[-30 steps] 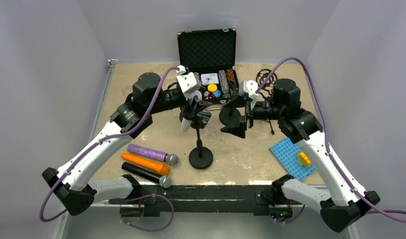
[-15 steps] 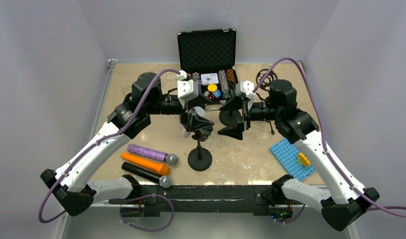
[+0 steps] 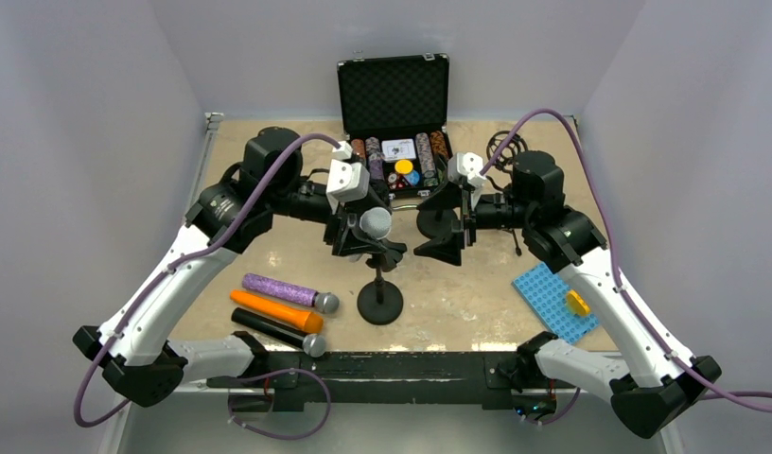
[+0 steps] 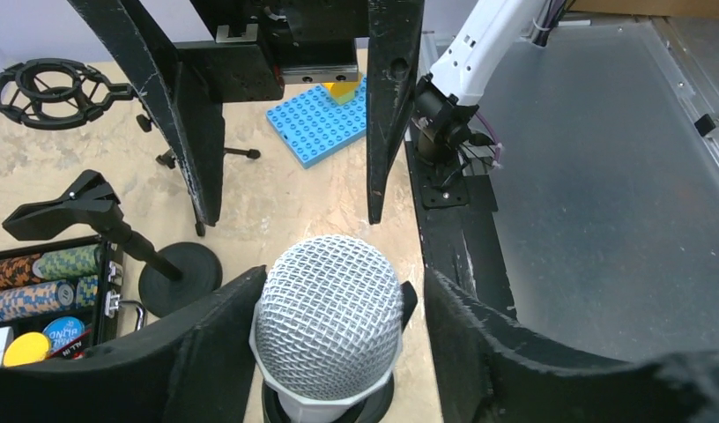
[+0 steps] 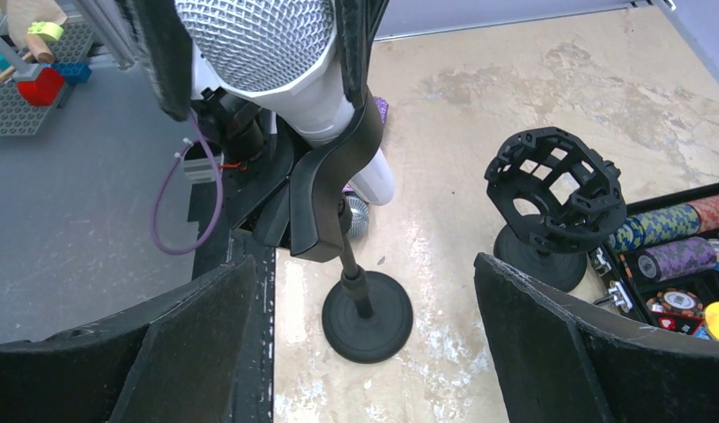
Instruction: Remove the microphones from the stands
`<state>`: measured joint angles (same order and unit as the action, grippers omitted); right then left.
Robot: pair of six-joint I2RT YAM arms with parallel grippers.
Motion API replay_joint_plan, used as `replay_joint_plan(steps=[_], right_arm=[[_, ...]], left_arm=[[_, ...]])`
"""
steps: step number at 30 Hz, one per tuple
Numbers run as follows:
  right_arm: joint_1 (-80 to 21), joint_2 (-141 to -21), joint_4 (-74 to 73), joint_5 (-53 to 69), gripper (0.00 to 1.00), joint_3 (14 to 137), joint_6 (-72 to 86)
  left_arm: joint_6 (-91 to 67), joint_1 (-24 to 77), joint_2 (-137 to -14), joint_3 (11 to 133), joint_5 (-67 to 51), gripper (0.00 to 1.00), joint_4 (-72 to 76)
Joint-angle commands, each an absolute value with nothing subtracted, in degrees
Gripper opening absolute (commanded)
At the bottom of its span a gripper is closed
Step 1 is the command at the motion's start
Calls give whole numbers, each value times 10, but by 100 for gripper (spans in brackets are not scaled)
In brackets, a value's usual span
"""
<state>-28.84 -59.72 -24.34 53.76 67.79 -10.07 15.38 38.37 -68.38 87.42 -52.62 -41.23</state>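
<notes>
Top external: left gripper [image 3: 368, 240] straddles the head of the microphone [image 3: 375, 223], above the stand [image 3: 380, 301] at centre. The right gripper [image 3: 450, 225] hangs just right of it, spread wide and empty.
Left wrist: jaws released; a gap shows between one finger and the mesh head.
Right wrist: microphone body sits tilted in the stand's clip [image 5: 325, 189].

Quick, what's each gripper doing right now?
Left gripper: open around the microphone, not clamped.
Right gripper: open, holding nothing.
</notes>
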Motion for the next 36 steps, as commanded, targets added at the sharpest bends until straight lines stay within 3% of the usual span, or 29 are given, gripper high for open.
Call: replay_joint_plan(steps=[1,6,11,14,15,29,36], right_arm=[[-292,-597,-222,554,97,678,-93],[-293,-600,-228,552,97,683,-91],[-308,-612,-239,515,99,696,-103],[-317,-624,-243,503,99,702,-103],[-320,-626,-244,503,99,702,-102],[-342,-657,-226,493,98,709,-99],[-344,-666,-216,485,88,702,-111]], left_arm=[[170,381,-696,882,-555,65,-409],[132,381,-704,885,-556,43,-367],[89,380,-698,877,-480,25,-313],[61,381,-689,867,-426,3,-276],[54,381,-687,865,-411,0,-267],[-10,381,-677,832,-334,0,-219],[-23,381,-675,824,-347,0,-213]])
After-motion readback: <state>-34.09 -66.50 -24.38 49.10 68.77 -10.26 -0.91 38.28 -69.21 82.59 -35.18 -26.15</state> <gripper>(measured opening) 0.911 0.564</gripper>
